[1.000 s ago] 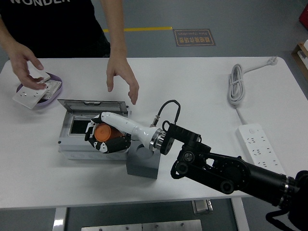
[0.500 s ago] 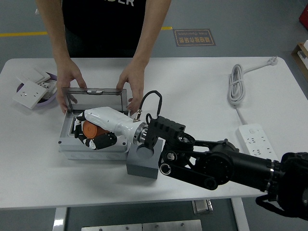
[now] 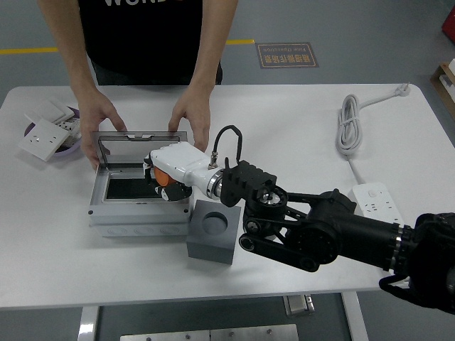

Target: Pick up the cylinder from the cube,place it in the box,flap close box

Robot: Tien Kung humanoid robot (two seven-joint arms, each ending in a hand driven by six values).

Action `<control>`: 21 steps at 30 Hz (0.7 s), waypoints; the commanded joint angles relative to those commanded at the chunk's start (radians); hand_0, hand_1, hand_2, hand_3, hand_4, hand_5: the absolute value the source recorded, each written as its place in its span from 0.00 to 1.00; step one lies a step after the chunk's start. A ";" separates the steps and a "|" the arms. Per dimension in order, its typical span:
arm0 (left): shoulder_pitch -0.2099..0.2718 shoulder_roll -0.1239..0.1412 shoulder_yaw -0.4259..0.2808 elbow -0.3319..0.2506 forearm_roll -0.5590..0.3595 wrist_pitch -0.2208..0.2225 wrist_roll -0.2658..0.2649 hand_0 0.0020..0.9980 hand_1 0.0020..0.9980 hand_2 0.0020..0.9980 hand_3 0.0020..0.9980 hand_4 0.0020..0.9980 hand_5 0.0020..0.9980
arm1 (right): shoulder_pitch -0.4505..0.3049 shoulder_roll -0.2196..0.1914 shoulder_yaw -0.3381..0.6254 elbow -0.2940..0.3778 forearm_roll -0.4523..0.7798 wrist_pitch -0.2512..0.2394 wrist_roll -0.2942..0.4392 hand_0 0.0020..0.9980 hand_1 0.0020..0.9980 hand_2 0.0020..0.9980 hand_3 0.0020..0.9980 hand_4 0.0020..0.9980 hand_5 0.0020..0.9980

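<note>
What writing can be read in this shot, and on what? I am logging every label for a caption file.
"WOND": white letters on the person's black shirt, cut off by the picture's top edge.
Floor sign: lines of print, too small to read.
Power strip, wall switches, grey box, cube: no readable text.

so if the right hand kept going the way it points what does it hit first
Probably the box: the right hand, shut on the orange cylinder, points left and down into its open interior. Depth is unclear, so it might reach the far wall first.
</note>
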 joint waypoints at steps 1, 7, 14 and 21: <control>0.000 0.000 0.000 0.000 0.000 0.000 0.000 0.92 0.85 0.86 0.95 0.00 0.00 | 0.003 0.000 0.000 -0.002 0.005 0.001 -0.008 0.40 0.44 0.43 0.27 0.00 0.00; 0.002 0.001 -0.001 0.000 0.001 0.000 0.000 0.92 0.85 0.86 0.95 0.00 0.00 | 0.012 0.000 0.000 -0.007 0.044 0.004 -0.041 0.40 0.45 0.44 0.27 0.01 0.00; 0.004 0.001 0.000 0.000 0.002 0.000 0.001 0.92 0.85 0.86 0.95 0.00 0.00 | 0.015 0.000 -0.002 0.006 0.123 -0.010 -0.042 0.42 0.51 0.54 0.46 0.01 0.00; 0.005 0.000 0.001 0.000 0.001 -0.001 0.000 0.92 0.85 0.86 0.95 0.00 0.00 | 0.015 0.000 -0.009 0.038 0.195 -0.030 -0.018 0.47 0.54 0.57 0.54 0.00 0.00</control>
